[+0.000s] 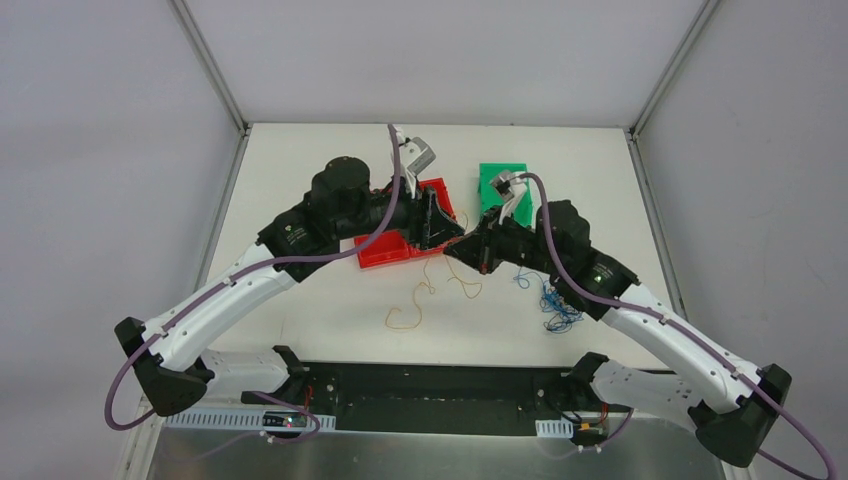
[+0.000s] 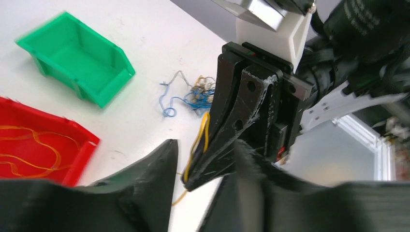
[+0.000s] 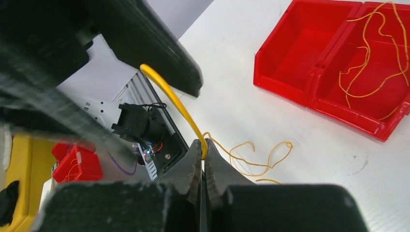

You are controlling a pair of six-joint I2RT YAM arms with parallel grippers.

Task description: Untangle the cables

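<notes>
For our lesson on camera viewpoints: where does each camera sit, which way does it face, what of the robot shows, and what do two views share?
Top external: above and behind the arms, looking down on the table; left arm and right arm both show.
Left wrist: on the left arm, facing the right gripper, shut on a yellow cable; own fingers below.
Right wrist: on the right arm, facing the left gripper; own shut gripper below.
Shared: both wrist views show the yellow cable and the red bin.
</notes>
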